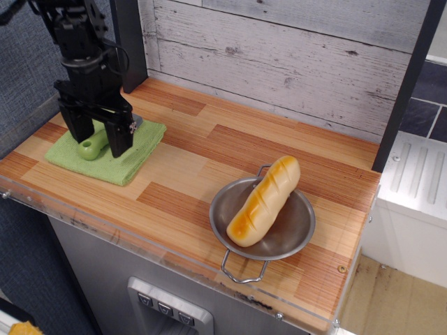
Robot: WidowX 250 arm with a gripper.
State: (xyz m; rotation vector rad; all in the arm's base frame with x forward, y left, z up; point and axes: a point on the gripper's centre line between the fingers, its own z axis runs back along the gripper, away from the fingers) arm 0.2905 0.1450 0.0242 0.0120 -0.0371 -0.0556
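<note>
My black gripper (pixel 96 144) stands open, fingers pointing down, straddling the green handle of a small spatula (pixel 91 147). One finger is left of the handle and one right of it, tips close to the green cloth (pixel 112 165) beneath. The spatula's grey slotted blade is mostly hidden behind the gripper. Nothing is held.
A metal pan (pixel 292 234) with wire handles sits at the front right of the wooden counter (pixel 202 157), holding a long bread loaf (pixel 264 200). A grey plank wall runs along the back. A dark post stands at the right, with a white appliance beyond it.
</note>
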